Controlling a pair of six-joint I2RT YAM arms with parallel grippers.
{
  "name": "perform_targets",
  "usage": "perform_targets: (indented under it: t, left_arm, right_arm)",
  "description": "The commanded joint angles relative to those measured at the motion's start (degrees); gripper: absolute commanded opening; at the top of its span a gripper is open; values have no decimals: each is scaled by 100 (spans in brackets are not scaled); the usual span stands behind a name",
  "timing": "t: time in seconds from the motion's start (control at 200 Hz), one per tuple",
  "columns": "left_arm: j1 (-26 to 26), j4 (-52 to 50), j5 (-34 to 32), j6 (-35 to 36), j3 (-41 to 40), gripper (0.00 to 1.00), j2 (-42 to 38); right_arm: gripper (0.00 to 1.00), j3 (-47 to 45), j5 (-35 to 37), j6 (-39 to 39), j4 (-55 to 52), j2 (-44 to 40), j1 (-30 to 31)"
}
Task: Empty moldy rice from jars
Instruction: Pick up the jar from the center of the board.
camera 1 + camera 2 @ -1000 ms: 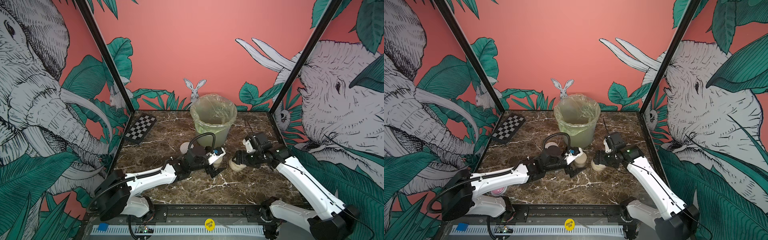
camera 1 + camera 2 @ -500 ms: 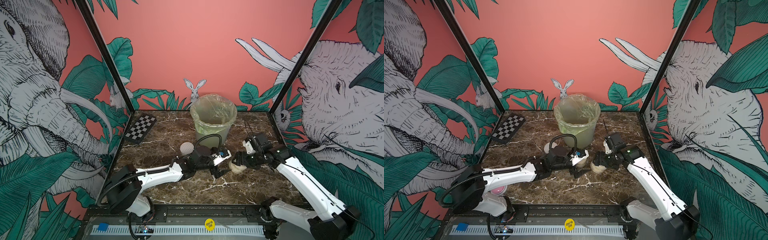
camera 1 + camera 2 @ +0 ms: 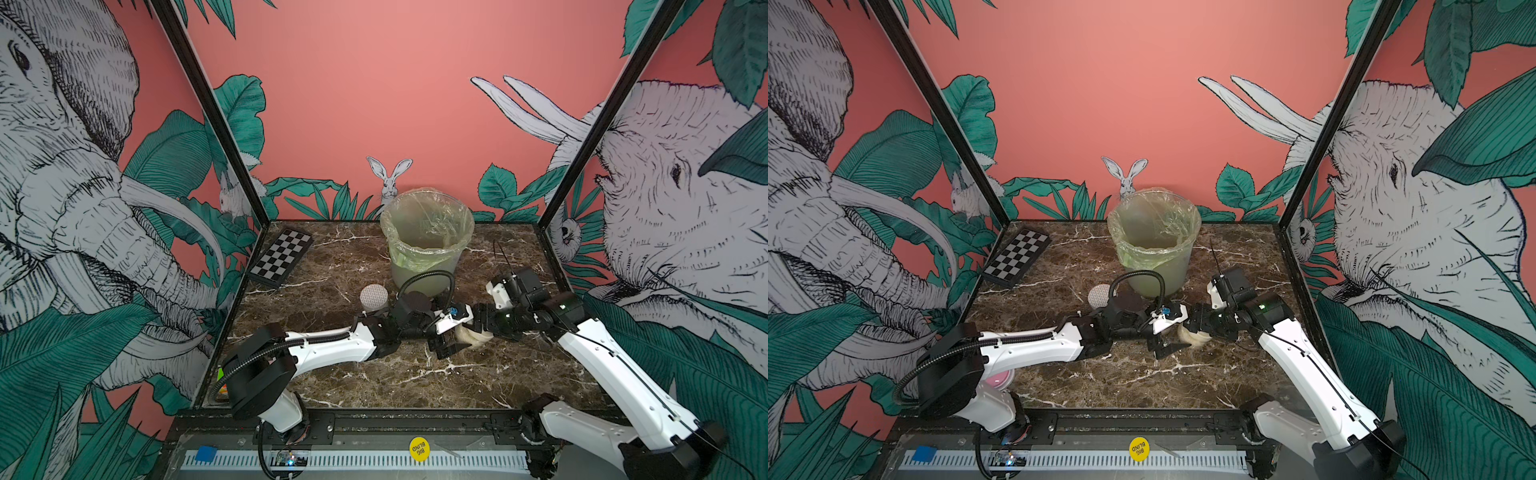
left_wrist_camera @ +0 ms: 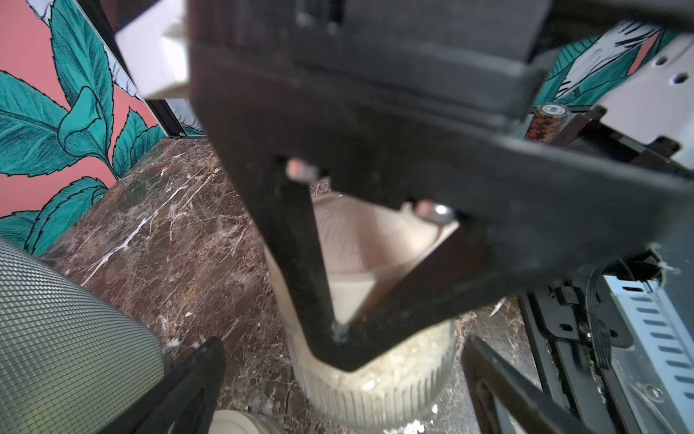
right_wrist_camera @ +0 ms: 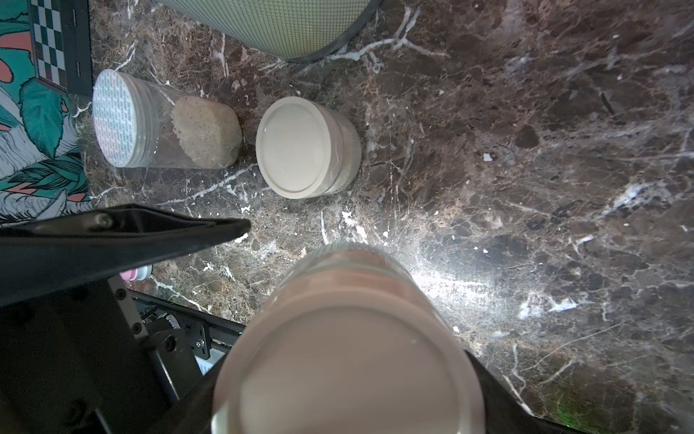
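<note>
so the right claw (image 3: pixel 482 328) clamps the squat clear beige-lidded jar (image 5: pixel 349 357) of off-white rice (image 4: pixel 390 372); left arm (image 3: pixel 332 347) lies stretched low, left claw (image 3: pixel 446 347) wide open at the jar's 9 o'clock

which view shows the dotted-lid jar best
Right wrist: the dotted-lid jar shows whole, with lid, clear wall and rice clump inside. Both top views show mostly its lid behind the left arm. Left wrist misses it.
</note>
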Motion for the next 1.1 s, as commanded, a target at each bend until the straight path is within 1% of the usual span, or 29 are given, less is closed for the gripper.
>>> perform_targets:
  t: [0.0,0.195,0.425,0.63,0.735,0.895,1.095]
  left_arm:
    - [-49,252,135,156,108,100,6]
    - [-58,260,125,249,143,100,112]
    - [-58,255,160,218,152,100,153]
    - [-63,569,403,-57,201,100,279]
    - [-76,478,459,-8,241,100,347]
    - [-76,599,310,37,108,100,290]
    - [-76,576,448,20,217,99,429]
  right_arm:
    - [49,213,-291,115,180,-77,-28]
    - [49,327,-460,188,250,-57,-27]
    - [48,435,-468,201,196,-92,-21]
    - [48,221,-544,354,385,-247,-25]
    - [48,261,-551,377,384,-279,-27]
    - [48,171,-591,446,417,-329,-25]
    - [47,83,-595,559,515,-482,-23]
